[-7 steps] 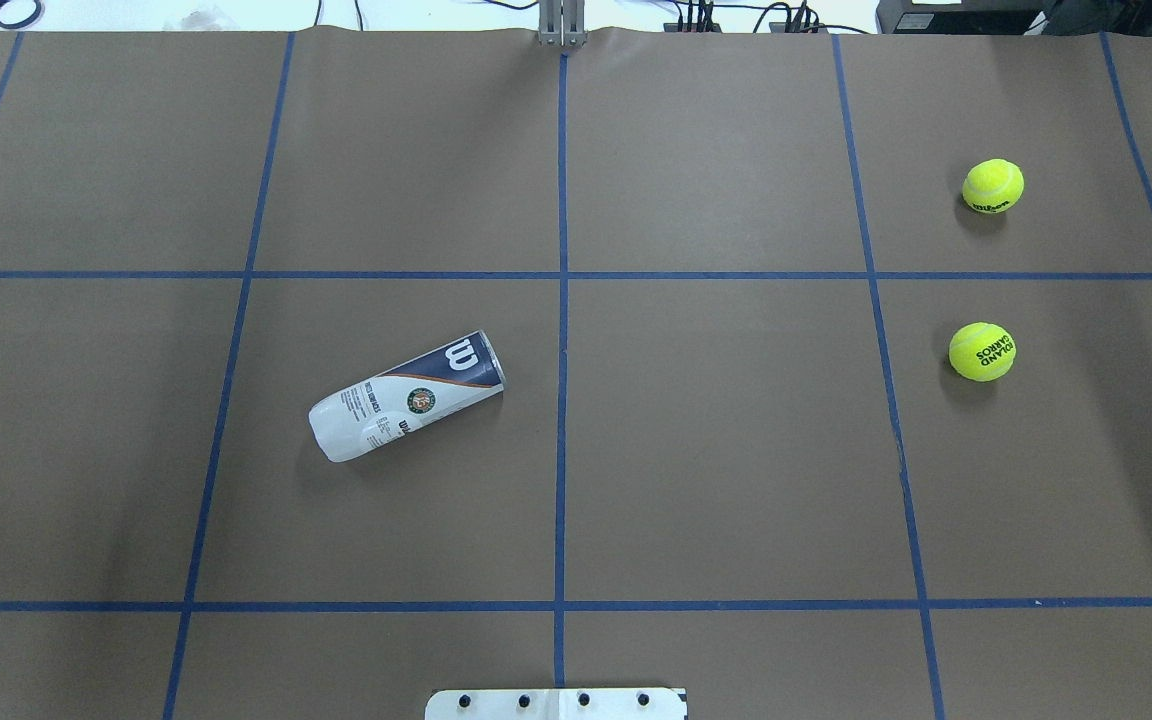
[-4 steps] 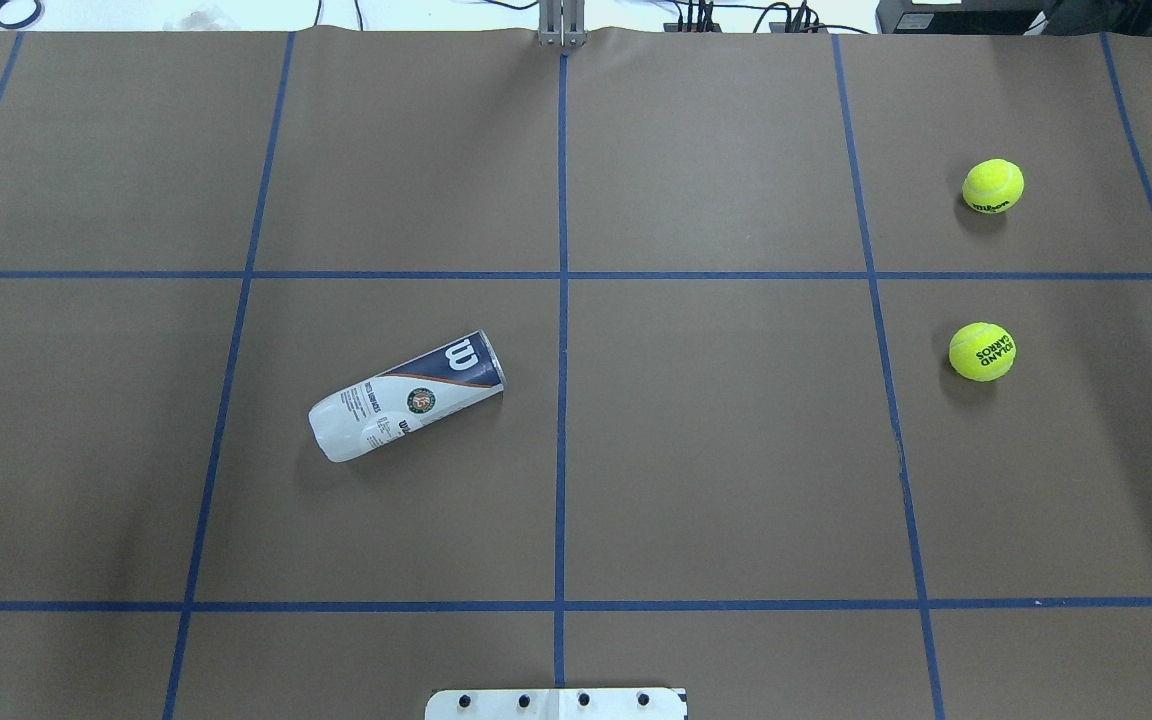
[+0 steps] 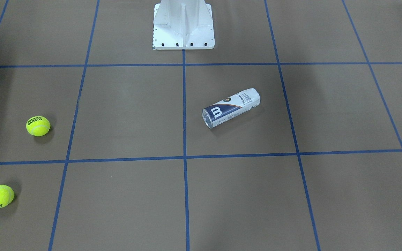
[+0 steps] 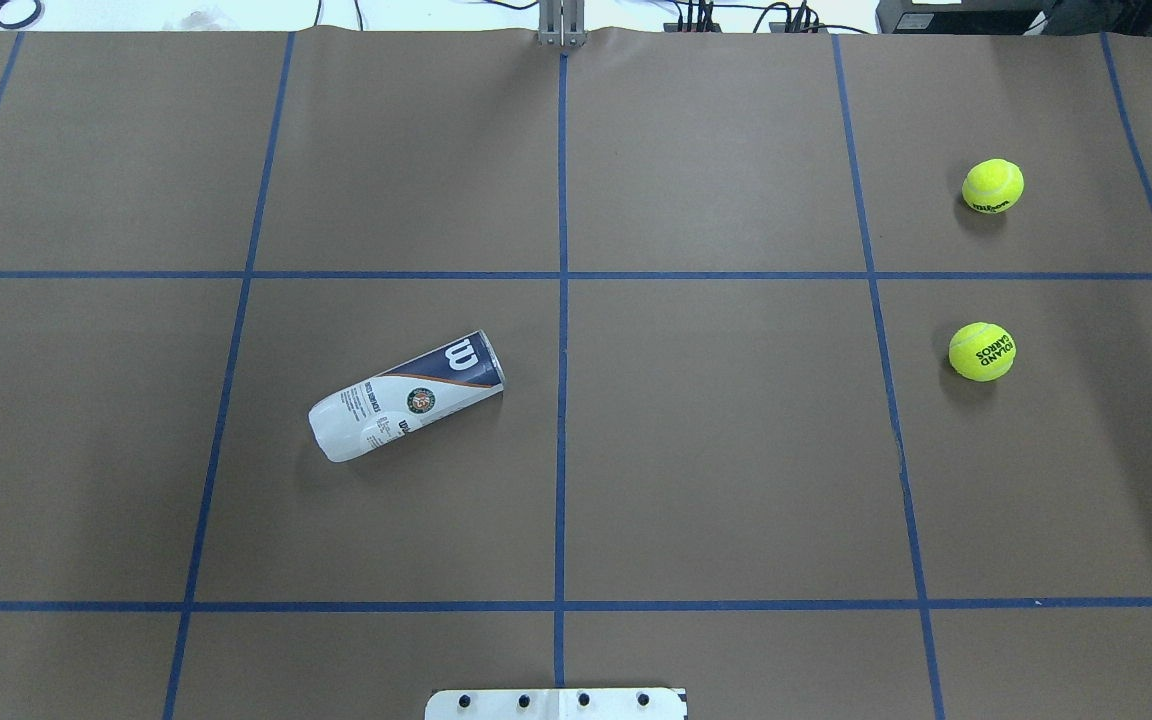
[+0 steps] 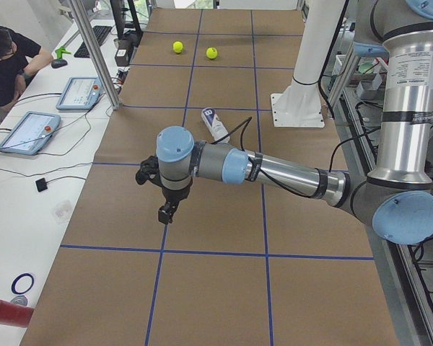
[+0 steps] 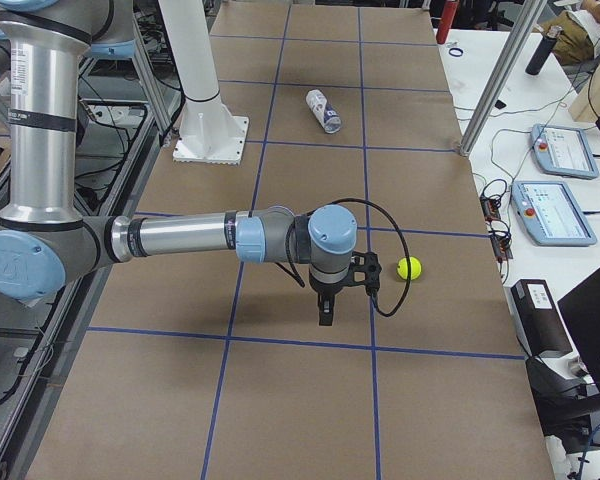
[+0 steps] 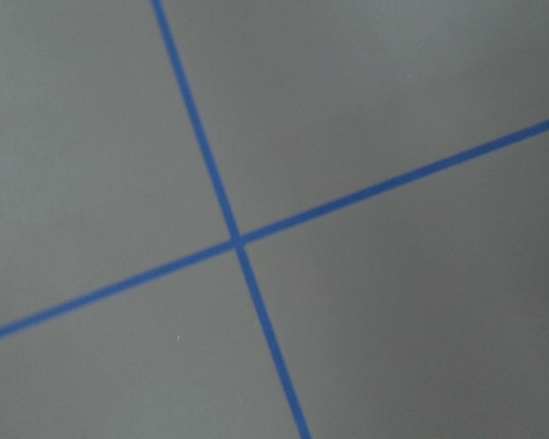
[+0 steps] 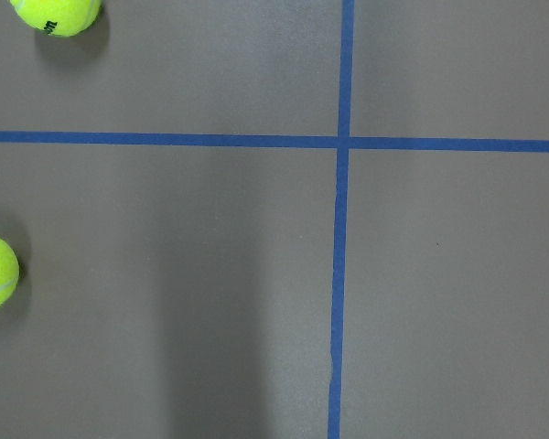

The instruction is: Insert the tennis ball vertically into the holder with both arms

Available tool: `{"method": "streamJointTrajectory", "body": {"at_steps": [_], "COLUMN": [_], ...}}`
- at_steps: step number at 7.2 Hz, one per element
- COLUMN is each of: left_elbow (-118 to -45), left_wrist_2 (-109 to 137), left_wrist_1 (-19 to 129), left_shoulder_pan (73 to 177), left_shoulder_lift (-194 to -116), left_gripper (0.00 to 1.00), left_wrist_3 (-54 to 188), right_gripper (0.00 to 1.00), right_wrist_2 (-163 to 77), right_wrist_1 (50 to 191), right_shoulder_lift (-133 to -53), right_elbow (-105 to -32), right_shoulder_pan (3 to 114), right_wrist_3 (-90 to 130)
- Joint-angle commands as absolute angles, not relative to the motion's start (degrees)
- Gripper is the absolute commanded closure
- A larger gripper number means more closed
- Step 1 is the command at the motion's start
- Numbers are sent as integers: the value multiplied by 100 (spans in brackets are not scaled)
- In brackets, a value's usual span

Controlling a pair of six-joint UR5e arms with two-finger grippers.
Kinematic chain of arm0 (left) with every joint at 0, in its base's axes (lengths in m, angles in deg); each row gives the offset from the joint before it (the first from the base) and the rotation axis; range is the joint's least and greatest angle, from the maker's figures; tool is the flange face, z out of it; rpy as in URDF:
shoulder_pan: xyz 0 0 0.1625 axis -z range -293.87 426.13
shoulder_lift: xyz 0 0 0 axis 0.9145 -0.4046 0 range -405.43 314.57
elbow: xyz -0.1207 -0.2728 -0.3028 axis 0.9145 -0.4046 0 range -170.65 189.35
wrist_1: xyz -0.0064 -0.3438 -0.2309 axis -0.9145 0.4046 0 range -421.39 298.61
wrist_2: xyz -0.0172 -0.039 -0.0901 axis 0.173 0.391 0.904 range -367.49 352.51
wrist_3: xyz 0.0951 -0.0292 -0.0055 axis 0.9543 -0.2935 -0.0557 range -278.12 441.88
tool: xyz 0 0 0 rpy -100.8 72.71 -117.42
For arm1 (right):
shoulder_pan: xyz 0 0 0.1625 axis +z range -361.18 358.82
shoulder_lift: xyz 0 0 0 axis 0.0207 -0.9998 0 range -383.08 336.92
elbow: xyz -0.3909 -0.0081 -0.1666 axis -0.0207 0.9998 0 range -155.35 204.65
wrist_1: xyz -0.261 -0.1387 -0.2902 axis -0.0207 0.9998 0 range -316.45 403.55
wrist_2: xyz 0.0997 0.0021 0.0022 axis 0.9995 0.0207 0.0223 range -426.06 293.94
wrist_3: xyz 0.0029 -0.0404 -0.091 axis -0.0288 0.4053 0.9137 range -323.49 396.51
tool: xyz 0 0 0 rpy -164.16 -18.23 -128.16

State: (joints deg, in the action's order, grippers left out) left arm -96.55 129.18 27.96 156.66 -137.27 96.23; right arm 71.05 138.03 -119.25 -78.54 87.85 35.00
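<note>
left arm (image 5: 274, 167) outstretched, left claw (image 5: 165, 213) pointing down; right arm (image 6: 180, 238), right claw (image 6: 325, 311) alike

Holder (image 4: 406, 397): on side, left of centre, apart from all edges; open above and all round.
Far ball (image 4: 993, 186), near ball (image 4: 982, 351): near right end, well apart, bare gap between.
Table (image 4: 716, 440): wide bare strip between holder and balls.
Base (image 4: 556, 703): blocks centre of robot-side edge.
Left arm (image 5: 289, 171): reaches over left end.
Right arm (image 6: 180, 238): reaches over right end, beside balls.

Even bright light, soft shadows; left wrist view blurry.
</note>
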Motion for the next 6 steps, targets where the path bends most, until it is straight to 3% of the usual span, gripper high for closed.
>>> {"method": "streamJointTrajectory", "body": {"at_steps": [1, 6], "left_elbow": [-10101, -10324], "left_wrist_2": [13059, 12084], "left_wrist_1": [3028, 2967], "left_shoulder_pan": [15239, 13167], "left_shoulder_lift": [-13858, -15227], "left_gripper": [0, 1], "left_wrist_3": [9296, 9429], "right_gripper": [0, 0], "right_wrist_2": [7096, 7105], "right_wrist_1": [13803, 13812], "right_shoulder_lift": [-11923, -11914], "right_elbow": [-7827, -7774], "right_shoulder_pan": [8785, 8785], "right_wrist_3": [3484, 3467]}}
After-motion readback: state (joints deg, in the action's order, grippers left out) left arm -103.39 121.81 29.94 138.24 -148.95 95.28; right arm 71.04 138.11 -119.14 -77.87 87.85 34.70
